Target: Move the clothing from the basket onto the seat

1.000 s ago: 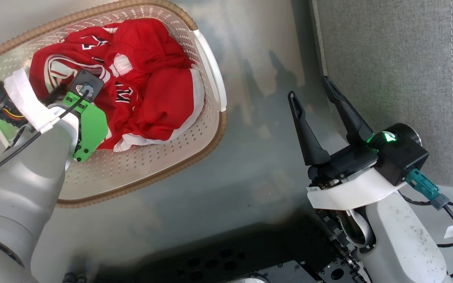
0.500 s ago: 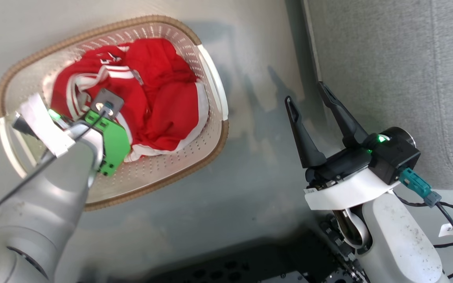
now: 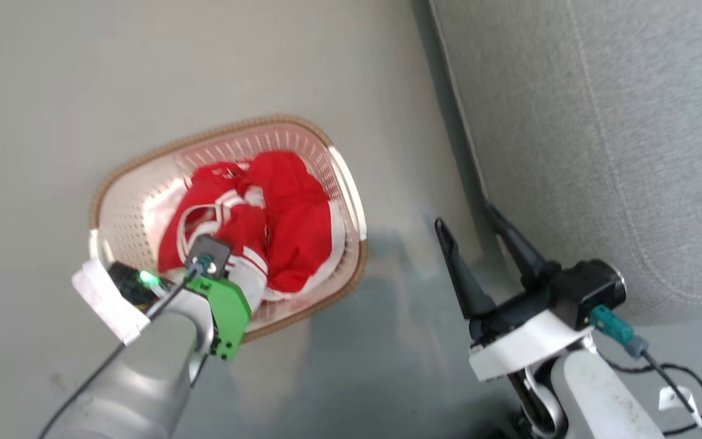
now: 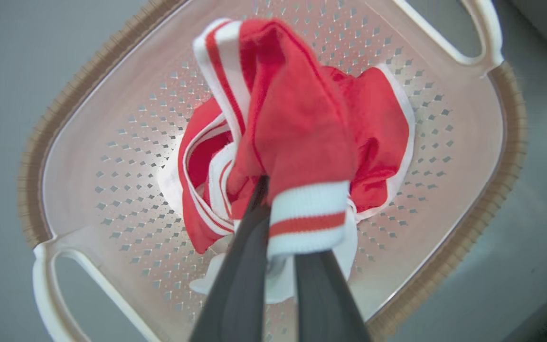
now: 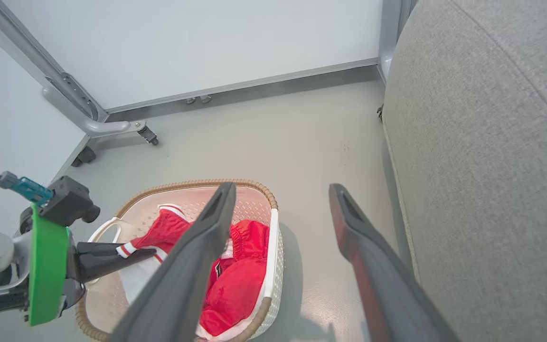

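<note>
left gripper (image 4: pixel 280 209): its two dark fingers are shut tight on a white and red striped edge of the clothing (image 4: pixel 297 128). it hangs over the basket (image 4: pixel 508 156).
right gripper (image 3: pixel 464 216): its fingers are wide apart and hold nothing. it hangs over the floor (image 3: pixel 144 73), between the basket and the seat (image 3: pixel 631 122).
clothing: red cloth with white stripes. the left gripper pulls one piece up in a bunch, higher than the rest. that piece hangs back down into the basket. the rest lies in a heap on the basket's bottom.
basket: cream, with lots of little holes, a brown rim and white handles. it sits on the floor, near the seat but not touching it.
floor: pale grey and a bit shiny.
seat: big, grey and soft, with a stitched line. it is on the robot's right, just beside the right gripper.
metal frame (image 5: pixel 88 118): grey bars with small wheels, on the floor past the basket.
wall (image 5: pixel 183 42): white, far back, with a grey strip along its bottom.
</note>
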Controlling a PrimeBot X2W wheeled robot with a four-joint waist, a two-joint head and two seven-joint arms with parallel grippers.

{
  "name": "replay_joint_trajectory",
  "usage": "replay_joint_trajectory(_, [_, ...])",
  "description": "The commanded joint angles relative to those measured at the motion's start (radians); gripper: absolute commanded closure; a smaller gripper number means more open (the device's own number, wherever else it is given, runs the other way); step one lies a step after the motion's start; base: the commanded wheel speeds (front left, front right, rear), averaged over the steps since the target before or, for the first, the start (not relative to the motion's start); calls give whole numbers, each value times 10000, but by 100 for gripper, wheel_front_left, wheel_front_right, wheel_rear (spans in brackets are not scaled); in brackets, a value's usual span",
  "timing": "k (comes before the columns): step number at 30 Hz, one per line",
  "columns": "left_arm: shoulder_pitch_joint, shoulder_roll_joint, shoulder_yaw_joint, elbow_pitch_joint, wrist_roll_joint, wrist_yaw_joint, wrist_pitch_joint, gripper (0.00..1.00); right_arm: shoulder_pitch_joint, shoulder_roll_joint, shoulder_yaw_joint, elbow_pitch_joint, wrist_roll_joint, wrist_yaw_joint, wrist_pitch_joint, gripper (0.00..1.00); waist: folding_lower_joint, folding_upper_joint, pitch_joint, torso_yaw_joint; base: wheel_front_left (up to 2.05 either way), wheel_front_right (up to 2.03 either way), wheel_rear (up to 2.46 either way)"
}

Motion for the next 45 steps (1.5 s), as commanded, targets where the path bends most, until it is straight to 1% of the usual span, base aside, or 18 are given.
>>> replay_joint_trajectory(1, [421, -62, 99, -127, -119, 22, -77, 100, 371, -43, 46, 111, -32, -10, -49, 0, 0, 0, -2148, 632, 0, 0, 0])
replay_joint_trajectory(4, [882, -14, 345, -716, -140, 149, -98, 100, 789, -114, 182, 290, 11, -10, -49, 0, 0, 0, -3042, 792, 0, 0, 0])
replay_joint_trajectory(7, [1561, 206, 523, -1503, 121, 477, -84, 100, 1247, -154, 298, 461, 109, -10, -49, 0, 0, 0, -3937, 904, 0, 0, 0])
replay_joint_trajectory(11, [2291, 344, 908, -2565, 354, 837, -77, 100, 1858, -188, 424, 671, 214, -10, -49, 0, 0, 0, -4978, 1008, 0, 0, 0])
replay_joint_trajectory(17, [3214, 549, 1585, -4028, 736, 1276, -79, 100, 2622, -254, 688, 884, 345, -10, -49, 0, 0, 0, -6151, 987, 0, 0, 0])
replay_joint_trajectory(19, [3388, 592, 1811, -4507, 805, 1338, -80, 100, 2743, -251, 730, 914, 360, -10, -49, 0, 0, 0, -6357, 964, 0, 0, 0])
replay_joint_trajectory(25, [3655, 674, 2309, -5677, 1001, 1311, -80, 100, 3006, -254, 844, 1001, 419, -10, -49, 0, 0, 0, -6785, 894, 0, 0, 0])
replay_joint_trajectory(33, [3618, 757, 2733, -7195, 1352, 1428, -81, 100, 3101, -327, 1024, 1081, 448, -10, -49, 0, 0, 0, -6959, 781, 0, 0, 0])
replay_joint_trajectory(41, [3412, 817, 2590, -8614, 1571, 1393, 14, 100, 2842, -373, 922, 980, 382, -10, -49, 0, 0, 0, -6873, 685, 0, 0, 0])
replay_joint_trajectory(45, [3278, 791, 2461, -9371, 1633, 1389, 161, 100, 2666, -322, 642, 1037, 447, -10, -49, 0, 0, 0, -6807, 700, 0, 0, 0])
